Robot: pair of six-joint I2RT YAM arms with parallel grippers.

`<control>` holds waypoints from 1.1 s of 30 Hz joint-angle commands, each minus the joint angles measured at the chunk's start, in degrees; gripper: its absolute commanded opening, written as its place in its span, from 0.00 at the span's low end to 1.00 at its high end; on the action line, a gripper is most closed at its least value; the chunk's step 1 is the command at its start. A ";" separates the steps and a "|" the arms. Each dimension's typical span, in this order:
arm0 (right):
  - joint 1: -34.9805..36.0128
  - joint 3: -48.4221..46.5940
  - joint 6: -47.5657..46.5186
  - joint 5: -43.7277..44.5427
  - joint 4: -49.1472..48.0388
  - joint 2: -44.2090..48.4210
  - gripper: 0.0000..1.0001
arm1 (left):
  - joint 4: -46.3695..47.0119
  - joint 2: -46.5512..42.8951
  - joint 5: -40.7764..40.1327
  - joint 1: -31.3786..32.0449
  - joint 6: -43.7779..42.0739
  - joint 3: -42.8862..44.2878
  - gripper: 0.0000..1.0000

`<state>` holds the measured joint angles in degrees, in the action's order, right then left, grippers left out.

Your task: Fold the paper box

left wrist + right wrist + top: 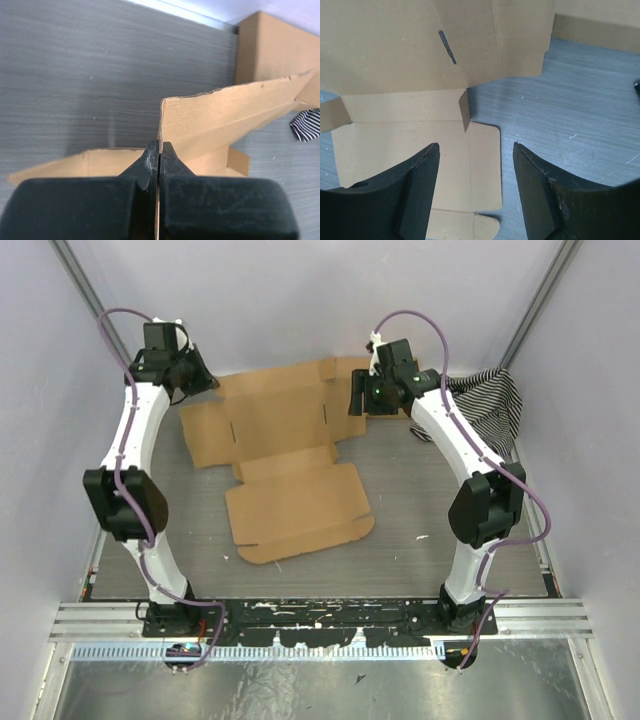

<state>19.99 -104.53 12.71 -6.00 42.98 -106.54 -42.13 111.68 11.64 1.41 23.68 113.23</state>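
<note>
Cardboard sits pinched edge-on in the left gripper (159, 150), whose fingers are closed on a flap (220, 120) of the box (290, 470). That flap stands raised off the table (420, 500). The sheet's far half is tilted up off the table, with its big lid panel lying low toward 6 o'clock. The right gripper (475, 147) hangs part open and empty over the sheet's 2 o'clock corner.

To fold this well, I judge the left gripper should swing the flap about its crease rather than drag it, and hold close to the edge so the board does not buckle. The right gripper would help by pressing down on the base panel just inside the crease, so the sheet neither slides nor lifts toward 10 o'clock. The opposite flap at 3 o'clock then needs the same care, and the slot (447, 47) should be left uncovered for its tab.

From above, the left gripper's fingertips and the pinched flap can be seen, but only the wrist view shows how upright the flap stands. A second box (275, 50) at 12 o'clock merges with the sheet's far edge from above, and where one ends is hard to tell. The cloth (490, 400) at 2 o'clock runs partly behind the right arm. The right fingers hang clear of the board.
</note>
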 commanded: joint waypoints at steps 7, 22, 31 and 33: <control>-0.68 -7.51 -6.04 1.30 1.63 5.18 0.66 | 22.98 -17.59 5.55 5.31 -13.78 -24.66 0.00; -4.34 -14.15 -8.19 -3.82 7.64 4.38 0.66 | 27.41 -23.87 13.58 6.01 -19.67 -30.91 0.00; -4.92 -18.14 -7.00 -14.54 11.68 -0.46 0.66 | 27.45 -25.06 15.40 7.18 -20.43 -30.09 0.00; -4.93 -18.02 -6.92 -15.65 12.01 -0.74 0.65 | 27.32 -25.21 15.39 7.22 -20.39 -30.04 0.00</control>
<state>14.98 -119.96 5.23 -15.68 53.65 -106.65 -16.99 88.84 25.32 8.29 4.36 82.28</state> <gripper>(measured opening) 0.655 0.011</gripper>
